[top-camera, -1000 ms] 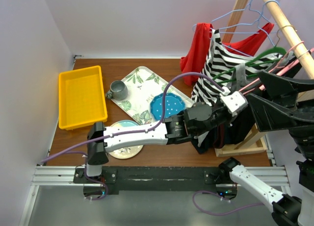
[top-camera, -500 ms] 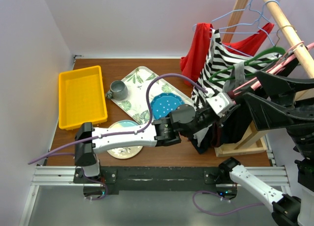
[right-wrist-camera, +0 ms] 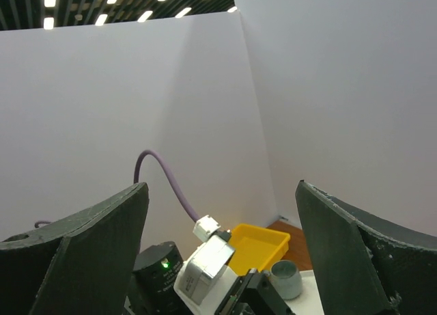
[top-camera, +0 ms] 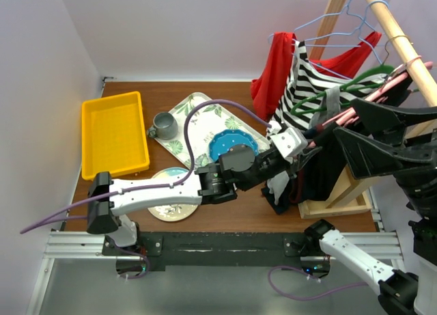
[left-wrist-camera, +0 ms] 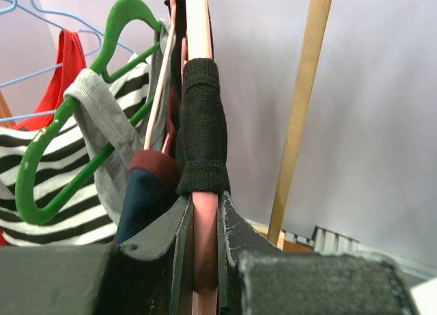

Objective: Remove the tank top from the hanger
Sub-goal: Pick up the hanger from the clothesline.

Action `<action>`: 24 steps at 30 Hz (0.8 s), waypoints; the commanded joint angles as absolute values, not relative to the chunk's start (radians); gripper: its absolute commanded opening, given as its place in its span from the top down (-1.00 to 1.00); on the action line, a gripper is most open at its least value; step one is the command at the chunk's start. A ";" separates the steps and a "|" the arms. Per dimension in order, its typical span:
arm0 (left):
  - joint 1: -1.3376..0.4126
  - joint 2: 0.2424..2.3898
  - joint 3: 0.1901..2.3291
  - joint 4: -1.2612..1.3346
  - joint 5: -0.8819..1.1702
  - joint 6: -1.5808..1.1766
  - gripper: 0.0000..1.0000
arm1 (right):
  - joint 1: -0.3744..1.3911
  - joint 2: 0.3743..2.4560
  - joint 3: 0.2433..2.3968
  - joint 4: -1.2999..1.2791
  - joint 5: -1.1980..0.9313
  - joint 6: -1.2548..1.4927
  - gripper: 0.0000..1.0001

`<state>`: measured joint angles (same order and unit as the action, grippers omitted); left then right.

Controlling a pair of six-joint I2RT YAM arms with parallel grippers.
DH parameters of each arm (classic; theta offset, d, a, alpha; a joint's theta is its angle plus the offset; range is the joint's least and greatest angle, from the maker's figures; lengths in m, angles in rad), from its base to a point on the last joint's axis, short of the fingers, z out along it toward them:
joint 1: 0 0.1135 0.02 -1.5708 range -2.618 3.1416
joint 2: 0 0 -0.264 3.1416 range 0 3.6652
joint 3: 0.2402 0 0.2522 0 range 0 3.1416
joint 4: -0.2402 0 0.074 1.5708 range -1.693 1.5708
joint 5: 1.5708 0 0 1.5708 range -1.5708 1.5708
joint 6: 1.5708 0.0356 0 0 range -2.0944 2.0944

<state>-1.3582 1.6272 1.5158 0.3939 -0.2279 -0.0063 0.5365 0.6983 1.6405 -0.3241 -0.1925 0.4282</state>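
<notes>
1. Left gripper point(left-wrist-camera: 205, 207) — clenched on the pink hanger point(left-wrist-camera: 199, 28). Both fingers point(left-wrist-camera: 167, 240) pressed against the hanger's arm, which ran up out of the jaws.
2. Tank top point(left-wrist-camera: 203, 124) — black, not yet off the pink hanger. Its strap wrapped the hanger arm directly above the left fingertips, with the strap's lower edge touching them. In the top view the body of the garment point(top-camera: 326, 170) hung just beyond and below the left gripper point(top-camera: 308, 143).
3. Green hanger point(left-wrist-camera: 65, 141): to the left of the left gripper in its wrist view. It carried a grey strap point(left-wrist-camera: 102, 124) and lay against a black-and-white striped garment point(left-wrist-camera: 48, 192).
4. Wooden post point(left-wrist-camera: 300, 117): to the right of the left gripper, apart from the pink hanger.
5. Right gripper point(top-camera: 343, 118): released, its fingers spread wide and holding nothing. In the top view it stood just beyond the left gripper, with one finger on either side of the pink hanger's line. Whether the fingers touched the hanger could not be told.
6. Right wrist view: the gap of the right gripper point(right-wrist-camera: 220, 188) framed the left arm's wrist, and beyond it a yellow bin point(right-wrist-camera: 259, 245) and a grey mug point(right-wrist-camera: 285, 279).
7. Red garment point(top-camera: 273, 65): beyond the striped garment, well apart from both grippers.
</notes>
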 commanded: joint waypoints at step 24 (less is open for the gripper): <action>-1.339 1.048 1.186 0.055 -0.244 -0.249 1.00 | 0.540 0.762 1.588 -0.552 -0.100 0.265 -0.47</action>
<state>-1.3483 1.1286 1.2324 0.0624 -0.1890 -0.2157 0.5365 0.7338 1.5776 -0.5373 -0.1417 0.2935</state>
